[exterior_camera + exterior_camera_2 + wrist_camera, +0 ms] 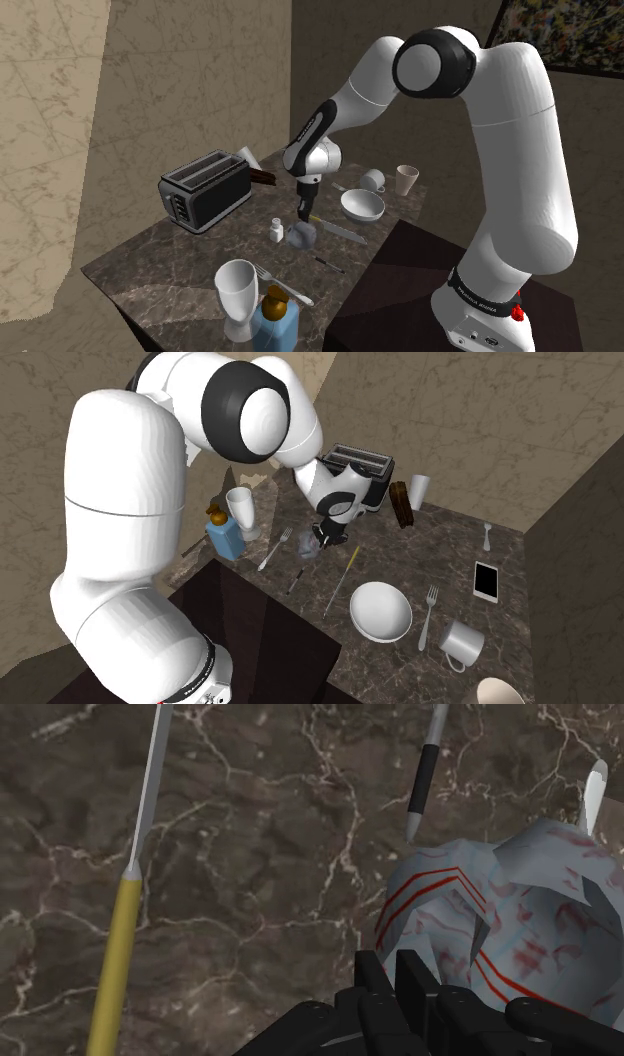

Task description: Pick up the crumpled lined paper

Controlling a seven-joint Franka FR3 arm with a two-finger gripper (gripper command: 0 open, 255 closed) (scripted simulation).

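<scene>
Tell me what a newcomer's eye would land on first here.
The big white arm looms at the shoulder view's right, bending down over a dark marbled table. Its black gripper hangs right over a crumpled paper with red lines near the table's middle. A dark toaster stands towards the far corner, at that view's left.

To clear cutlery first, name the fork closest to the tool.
The fork beside the white goblet and blue bottle, just beyond the crumpled paper by the tool. The fork between bowl and mug lies far off; bowl, mug.
</scene>
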